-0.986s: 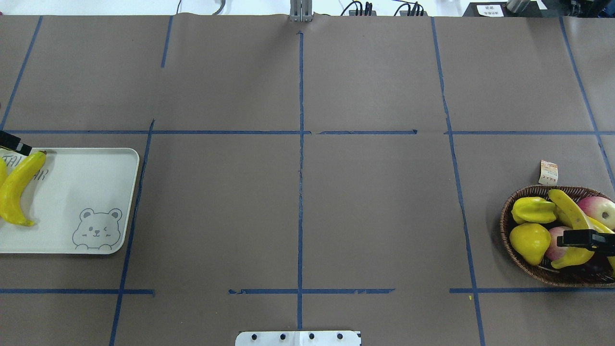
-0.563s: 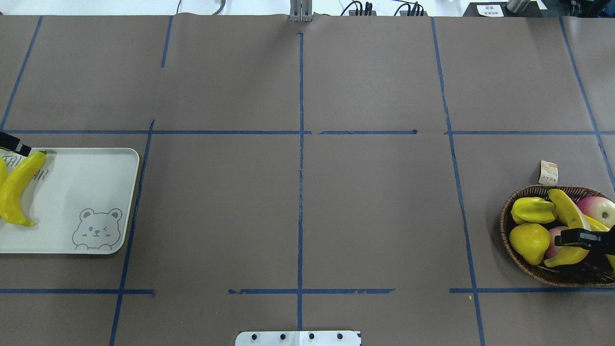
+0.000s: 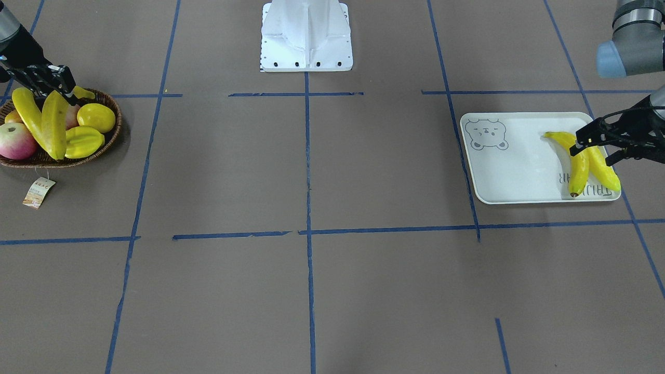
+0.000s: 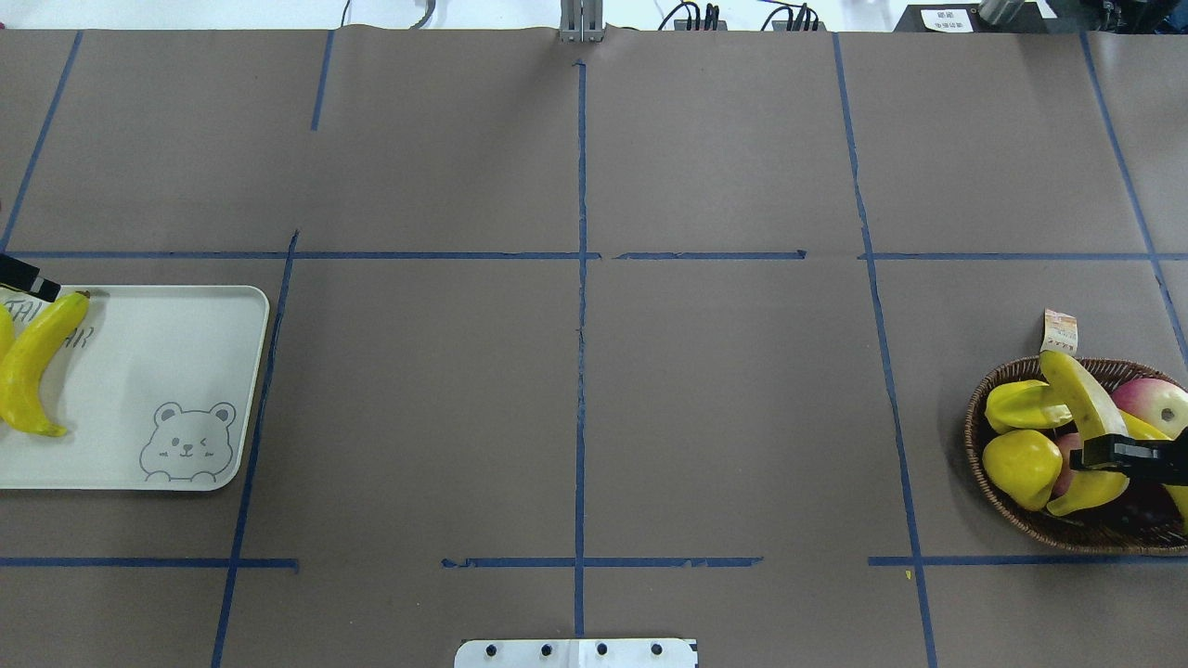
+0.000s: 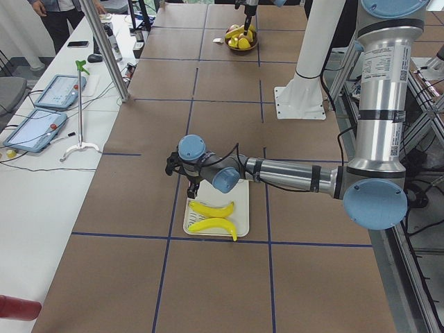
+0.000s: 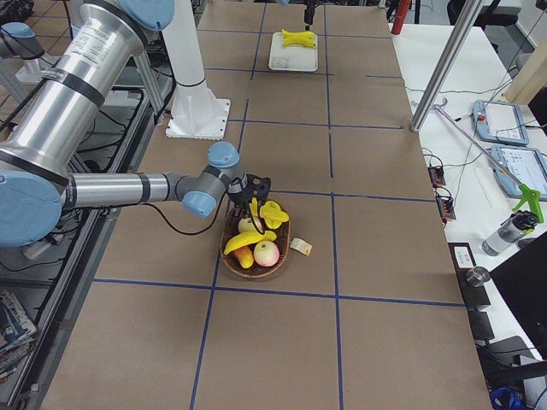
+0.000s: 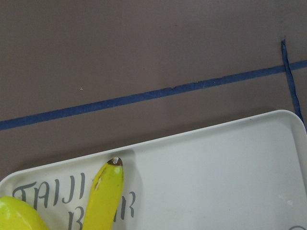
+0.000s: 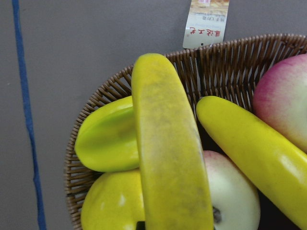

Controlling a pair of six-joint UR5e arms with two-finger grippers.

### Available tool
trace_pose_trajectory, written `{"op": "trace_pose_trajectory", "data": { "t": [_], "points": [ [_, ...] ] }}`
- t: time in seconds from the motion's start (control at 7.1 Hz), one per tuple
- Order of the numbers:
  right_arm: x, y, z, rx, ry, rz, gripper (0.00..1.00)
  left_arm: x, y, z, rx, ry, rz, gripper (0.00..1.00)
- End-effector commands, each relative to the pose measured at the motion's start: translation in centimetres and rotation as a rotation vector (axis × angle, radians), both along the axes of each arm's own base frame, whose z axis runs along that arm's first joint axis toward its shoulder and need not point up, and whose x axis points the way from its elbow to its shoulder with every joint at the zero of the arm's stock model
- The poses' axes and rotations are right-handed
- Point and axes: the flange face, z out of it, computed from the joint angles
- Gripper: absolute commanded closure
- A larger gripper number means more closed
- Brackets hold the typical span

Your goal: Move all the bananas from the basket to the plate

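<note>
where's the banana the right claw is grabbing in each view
front-facing: top left, the banana under the right claw
overhead: right edge, banana across the basket
exterior left: far top centre, too small to single out
exterior right: centre, in the basket, hard to separate
left wrist: not in it
right wrist: banana centre, top to bottom
shared landmark: the wicker basket

Brown table [image 4: 724, 417] — blue tape grid [image 4: 581, 371]

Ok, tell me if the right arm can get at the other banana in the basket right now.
Probably not yet: the right gripper is shut on one banana, so its jaws are taken. The other banana lies uncovered beside it atop the apples, so with empty jaws the way looks free.
</note>
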Motion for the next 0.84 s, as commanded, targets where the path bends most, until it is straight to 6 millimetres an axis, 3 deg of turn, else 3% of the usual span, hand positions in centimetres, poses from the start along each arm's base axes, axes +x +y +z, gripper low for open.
{"op": "trace_pose_trajectory", "data": {
  "t": [0.0,0.28,0.42,0.7],
  "points": [
    [-0.2,-1.1,-3.7,0.054,-0.065,0.02,0.99,0.2,-0.2,-0.4,0.005,0.005,0.002,0.0],
    [-2.8,-3.0,-7.0,0.103,-0.143,0.029,0.99,0.7,-0.7,-1.5,-0.024,0.021,-0.025,0.0],
    [-5.3,-4.7,-9.7,0.063,-0.225,0.082,0.99,1.9,-0.7,-2.3,-0.032,0.028,-0.018,0.0],
    [-9.5,-4.8,-13.0,0.067,-0.298,0.113,0.99,5.5,-1.0,-7.1,-0.084,0.073,-0.042,0.0]
  ]
}}
